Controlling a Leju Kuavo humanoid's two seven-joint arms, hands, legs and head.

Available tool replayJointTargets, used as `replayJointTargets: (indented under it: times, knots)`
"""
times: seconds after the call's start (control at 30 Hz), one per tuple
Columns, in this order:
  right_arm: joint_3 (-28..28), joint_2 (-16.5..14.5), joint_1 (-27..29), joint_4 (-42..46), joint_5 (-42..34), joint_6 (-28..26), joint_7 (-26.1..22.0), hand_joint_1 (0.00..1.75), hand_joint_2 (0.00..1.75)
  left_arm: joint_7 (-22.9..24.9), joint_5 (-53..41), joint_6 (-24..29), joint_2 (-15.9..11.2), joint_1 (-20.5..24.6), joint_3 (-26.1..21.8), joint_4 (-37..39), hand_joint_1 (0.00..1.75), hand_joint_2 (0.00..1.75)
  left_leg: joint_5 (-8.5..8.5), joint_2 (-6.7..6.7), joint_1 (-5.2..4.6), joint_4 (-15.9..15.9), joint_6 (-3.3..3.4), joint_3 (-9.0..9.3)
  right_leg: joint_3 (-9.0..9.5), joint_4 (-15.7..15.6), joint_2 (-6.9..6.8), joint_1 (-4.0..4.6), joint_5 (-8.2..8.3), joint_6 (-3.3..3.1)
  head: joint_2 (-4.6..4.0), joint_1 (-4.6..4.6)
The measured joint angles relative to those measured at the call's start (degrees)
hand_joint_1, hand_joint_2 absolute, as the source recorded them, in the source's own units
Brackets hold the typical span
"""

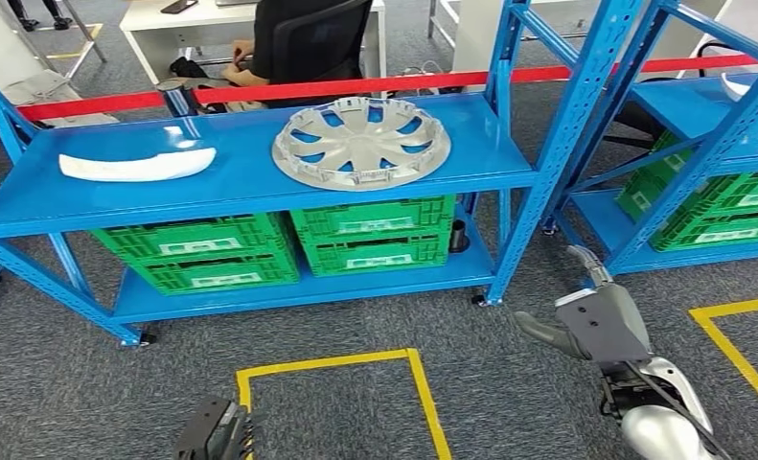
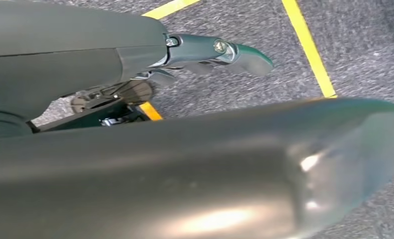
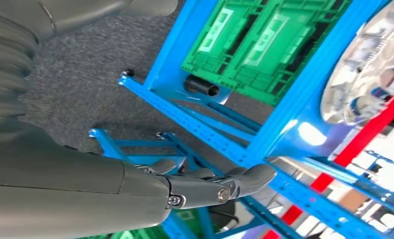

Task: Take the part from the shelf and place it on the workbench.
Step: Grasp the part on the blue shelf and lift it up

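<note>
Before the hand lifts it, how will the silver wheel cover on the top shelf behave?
The wheel cover looks thin and openwork, so probably light for its width. It lies flat, so it should slide, not roll. Its slim spokes may flex or crack under a hard squeeze.

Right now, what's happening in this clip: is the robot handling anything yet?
Not yet. The robot stands facing a blue shelf whose top level holds a silver wheel cover and a white curved part, both untouched. Green crates sit on the lower level. The right robot hand is raised with fingers extended, holding nothing, short of the shelf. The left robot hand hangs low over the carpet, also holding nothing. A person sits behind the red barrier.
</note>
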State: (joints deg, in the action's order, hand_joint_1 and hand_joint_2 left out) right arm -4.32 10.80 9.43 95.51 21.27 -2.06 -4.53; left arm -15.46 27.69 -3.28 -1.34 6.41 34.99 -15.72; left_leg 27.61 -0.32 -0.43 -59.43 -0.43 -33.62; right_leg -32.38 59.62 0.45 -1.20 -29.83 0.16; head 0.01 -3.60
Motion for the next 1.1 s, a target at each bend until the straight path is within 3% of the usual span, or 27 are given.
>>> replayJointTargets:
  times: [0.1, 0.17, 0.27, 0.3, 0.33, 0.4, 0.47, 0.5, 0.63, 0.7, 0.77, 0.8, 0.83, 0.87, 0.93, 0.97, 1.0, 1.1]
  knots:
    - [-0.2, -0.1, -0.5, 0.0, 0.1, 0.2, 0.0, 0.00, 1.75, 0.0, 0.2, 0.0, 0.0, -0.3, 0.0, 0.0, 0.00, 0.00, 0.05, -0.09, 0.01, 1.0, 0.71, 0.43, 0.20, -0.3, -0.07, -0.02, -0.05, 1.12, 0.00, 0.01]
    - [-0.3, -0.1, -0.9, 0.0, 0.1, 0.2, 0.0, 0.00, 1.75, 0.0, 0.3, 0.0, 0.0, -0.4, 0.0, 0.0, 0.00, 0.00, -0.23, -0.07, 0.33, 1.7, 1.41, 1.05, -0.78, 2.1, -0.16, 0.05, -1.56, 1.54, -0.01, 0.03]
    - [-0.3, -0.1, -1.1, -0.1, 0.1, 0.2, 0.1, 0.00, 1.75, 0.0, 0.4, 0.0, 0.1, -0.5, 0.0, 0.1, 0.00, 0.00, -0.07, 0.03, 0.34, 1.8, 1.91, 1.32, -6.42, 12.4, -0.19, 0.04, -5.91, 1.84, -0.01, 0.05]
    - [-0.3, -0.1, -1.0, -0.1, 0.1, 0.2, 0.1, 0.00, 1.75, 0.0, 0.5, 0.0, 0.1, -0.6, 0.0, 0.1, 0.00, 0.00, 0.07, 0.04, 0.32, 1.8, 1.94, 1.40, -7.89, 14.6, -0.19, 0.03, -6.13, 1.93, 0.00, 0.05]
    - [-0.3, -0.2, -1.1, -0.2, 0.1, 0.2, 0.2, 0.00, 1.75, 0.0, 0.7, 0.0, 0.1, -0.6, 0.0, 0.2, 0.00, 0.00, 0.23, 0.04, 0.33, 1.7, 1.91, 1.52, -8.31, 14.6, -0.20, 0.00, -5.19, 1.98, 0.00, 0.07]
    - [-0.3, -0.2, -1.2, -0.3, 0.1, 0.2, 0.2, 0.00, 1.75, 0.0, 0.9, 0.0, 0.1, -0.7, 0.0, 0.3, 0.00, 0.00, 0.73, -0.04, 0.43, 1.5, 1.61, 1.97, -5.85, 8.5, -0.23, -0.11, -0.88, 2.02, 0.00, 0.06]
    - [-0.4, -0.2, -1.4, -0.5, 0.1, 0.2, 0.2, 0.00, 1.75, 0.1, 1.0, 0.0, 0.0, -0.6, 0.0, 0.3, 0.00, 0.00, 1.38, -0.15, 0.29, 1.0, 0.99, 2.22, -2.85, 2.0, -0.22, -0.08, 1.78, 1.67, 0.00, 0.05]
    - [-0.4, -0.2, -1.4, -0.6, 0.1, 0.2, 0.2, 0.00, 1.75, 0.1, 1.0, 0.1, 0.0, -0.6, 0.0, 0.3, 0.00, 0.00, 1.62, -0.19, 0.19, 0.9, 0.69, 2.25, -2.15, 0.4, -0.17, -0.03, 2.06, 1.34, -0.01, 0.05]
    - [-0.8, -0.2, -1.7, -1.0, 0.2, 0.2, 0.0, 0.00, 1.75, 0.2, 1.3, 0.4, 0.0, -0.6, 0.0, 0.4, 0.00, 0.00, 2.41, -0.18, 0.24, 0.4, -0.63, 2.32, -1.84, 0.0, -0.08, -0.01, 1.69, -0.22, 0.00, -0.01]
    - [-1.3, -0.3, -2.3, -1.3, 0.1, 0.2, -0.4, 0.00, 1.75, 0.2, 1.3, 0.5, 0.0, -0.5, 0.0, 0.4, 0.00, 0.00, 4.85, -0.10, 0.39, -4.1, -1.28, 0.29, -1.51, -0.1, -0.15, -0.19, 1.55, -0.72, 0.00, -0.11]
    - [-1.8, -0.4, -2.8, -1.8, 0.1, 0.2, -0.7, 0.00, 1.75, 0.2, 1.3, 0.6, -0.1, -0.6, 0.0, 0.5, 0.00, 0.00, 7.99, -0.06, 0.50, -11.8, -1.65, -3.82, -1.30, -0.1, -0.21, -0.15, 1.33, -1.00, -0.01, -0.16]
    - [-2.0, -0.5, -3.1, -2.1, 0.1, 0.2, -0.8, 0.00, 1.75, 0.2, 1.3, 0.7, -0.1, -0.7, 0.0, 0.5, 0.00, 0.00, 8.55, -0.06, 0.53, -14.6, -1.69, -5.49, -1.19, -0.1, -0.21, -0.11, 1.23, -1.07, -0.01, -0.16]
    - [-2.3, -0.5, -3.3, -2.3, 0.1, 0.2, -0.8, 0.00, 1.75, 0.2, 1.3, 0.8, -0.1, -0.7, 0.0, 0.6, 0.00, 0.00, 7.92, -0.06, 0.53, -15.3, -1.62, -6.22, -1.02, -0.1, -0.19, -0.08, 1.10, -1.09, -0.01, -0.16]
    - [-2.4, -0.6, -3.5, -2.5, 0.1, 0.2, -0.8, 0.00, 1.75, 0.2, 1.3, 0.9, -0.1, -0.8, 0.0, 0.6, 0.00, 0.00, 6.20, -0.06, 0.52, -13.7, -1.45, -5.83, -0.79, -0.1, -0.16, -0.05, 0.95, -1.06, -0.01, -0.16]
    - [-2.6, -0.6, -3.8, -2.6, 0.1, 0.1, -0.9, 0.00, 1.75, 0.1, 1.3, 1.0, -0.2, -0.8, 0.0, 0.6, 0.00, 0.00, 1.72, -0.07, 0.39, -6.0, -0.79, -2.66, -0.20, -0.1, -0.10, 0.02, 0.58, -0.85, 0.00, -0.16]
    - [-2.7, -0.6, -3.9, -2.6, 0.1, 0.1, -0.9, 0.00, 1.75, 0.1, 1.3, 1.0, -0.3, -0.7, 0.0, 0.6, 0.00, 0.00, 0.37, -0.05, 0.24, -2.6, -0.47, -1.18, -0.02, -0.1, -0.09, 0.08, 0.39, -0.64, 0.00, -0.16]
    - [-2.8, -0.6, -4.0, -2.6, 0.1, 0.0, -1.0, 0.00, 1.75, 0.1, 1.3, 1.1, -0.4, -0.7, 0.0, 0.7, 0.00, 0.00, -0.25, -0.04, 0.07, -0.3, -0.20, -0.23, 0.06, -0.1, -0.08, 0.11, 0.26, -0.36, 0.00, -0.16]
    - [-2.9, -0.6, -4.0, -2.6, 0.0, 0.0, -1.2, 0.00, 1.75, 0.3, 1.3, 1.0, -0.4, -0.9, 0.0, 0.7, 0.00, 0.00, -0.21, -0.03, -0.14, 0.9, 0.55, 0.26, 0.30, -0.6, -0.08, 0.07, 0.18, 0.73, 0.00, -0.16]
